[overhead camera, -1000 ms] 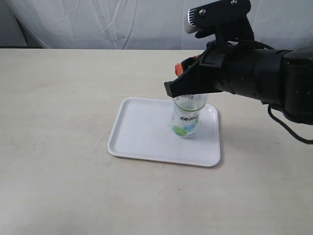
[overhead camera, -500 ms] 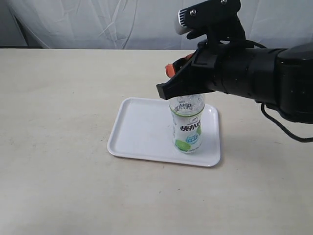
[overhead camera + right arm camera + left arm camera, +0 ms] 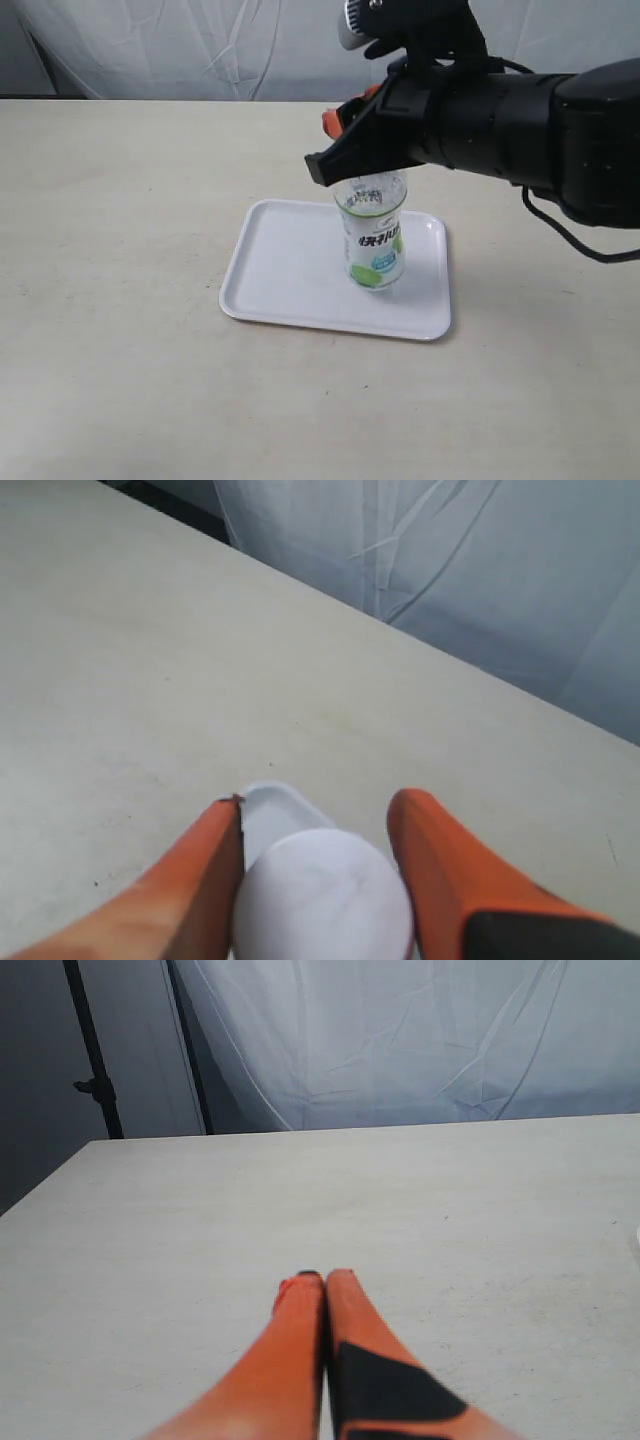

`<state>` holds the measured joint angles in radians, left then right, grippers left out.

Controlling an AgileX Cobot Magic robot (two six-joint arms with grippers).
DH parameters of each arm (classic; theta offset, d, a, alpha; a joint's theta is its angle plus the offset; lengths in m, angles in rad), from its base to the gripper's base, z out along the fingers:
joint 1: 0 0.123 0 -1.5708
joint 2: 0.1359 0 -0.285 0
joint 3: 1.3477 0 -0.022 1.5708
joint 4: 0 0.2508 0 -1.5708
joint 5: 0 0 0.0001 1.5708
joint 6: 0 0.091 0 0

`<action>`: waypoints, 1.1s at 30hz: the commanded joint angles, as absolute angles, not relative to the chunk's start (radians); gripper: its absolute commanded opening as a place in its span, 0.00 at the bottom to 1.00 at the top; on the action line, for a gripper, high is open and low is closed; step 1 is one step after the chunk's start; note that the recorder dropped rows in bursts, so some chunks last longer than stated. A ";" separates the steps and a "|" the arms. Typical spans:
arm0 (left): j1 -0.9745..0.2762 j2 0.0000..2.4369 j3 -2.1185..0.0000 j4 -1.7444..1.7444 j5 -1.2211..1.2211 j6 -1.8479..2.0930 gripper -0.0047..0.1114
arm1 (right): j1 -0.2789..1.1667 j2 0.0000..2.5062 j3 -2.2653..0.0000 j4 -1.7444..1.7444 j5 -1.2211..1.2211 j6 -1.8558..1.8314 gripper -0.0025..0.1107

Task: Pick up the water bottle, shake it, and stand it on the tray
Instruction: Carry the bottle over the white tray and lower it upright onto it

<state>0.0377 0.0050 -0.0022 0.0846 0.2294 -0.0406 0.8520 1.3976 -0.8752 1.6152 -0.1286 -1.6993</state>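
The water bottle (image 3: 373,245), clear with a white-and-green label, hangs a little tilted over the right half of the white tray (image 3: 290,270). I cannot tell whether its base touches the tray. My right gripper (image 3: 336,148) is shut on its top. In the right wrist view the white cap (image 3: 325,895) sits between the orange fingers (image 3: 200,870) of that gripper (image 3: 320,800), with a corner of the tray (image 3: 275,810) beyond it. My left gripper (image 3: 322,1278) is shut on nothing above bare table, and it does not show in the exterior view.
The beige table (image 3: 120,200) runs all around the tray. A white cloth backdrop (image 3: 200,50) hangs behind the far edge. A dark stand (image 3: 90,1060) rises beside the table in the left wrist view. The bulky black right arm (image 3: 540,140) reaches in above the tray's right side.
The right gripper has carried the bottle leftwards. The bottle dropped lower half a second ago and has now risen slightly, and its label has turned.
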 commanded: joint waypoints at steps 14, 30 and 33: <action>0.038 0.000 0.000 0.088 0.225 -0.044 0.04 | 0.850 1.523 -0.913 1.644 -0.108 -1.618 0.02; 0.038 0.000 0.000 0.088 0.225 -0.044 0.04 | 0.850 1.521 -0.913 1.646 -0.189 -1.618 0.93; 0.038 0.000 0.000 0.088 0.225 -0.044 0.04 | 0.850 1.510 -0.913 1.646 -0.189 -1.620 0.94</action>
<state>0.0377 0.0050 -0.0022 0.0846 0.2294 -0.0406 0.8520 1.5246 -0.9161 1.6434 -0.1791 -1.6157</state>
